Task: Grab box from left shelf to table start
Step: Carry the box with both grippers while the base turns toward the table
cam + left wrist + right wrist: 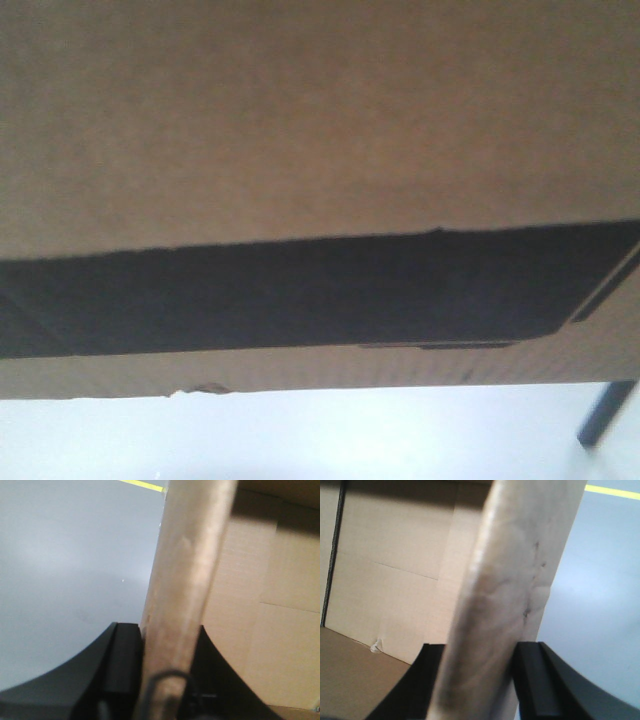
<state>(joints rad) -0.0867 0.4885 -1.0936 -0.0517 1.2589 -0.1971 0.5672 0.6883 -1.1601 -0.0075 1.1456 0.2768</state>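
Two wrist views showed what the front view hid: the left jaws closed on one upright cardboard wall of the box, the right jaws closed on the opposite wall, with grey floor and a yellow line beyond. Front on, the box filled the frame, its black band too blurred to read.

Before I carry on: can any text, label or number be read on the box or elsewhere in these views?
None can be read.
On the box, the black panel is blurred and no lettering shows.
The cardboard in both wrist views is blank.
The yellow floor line is a plain stripe with no text.
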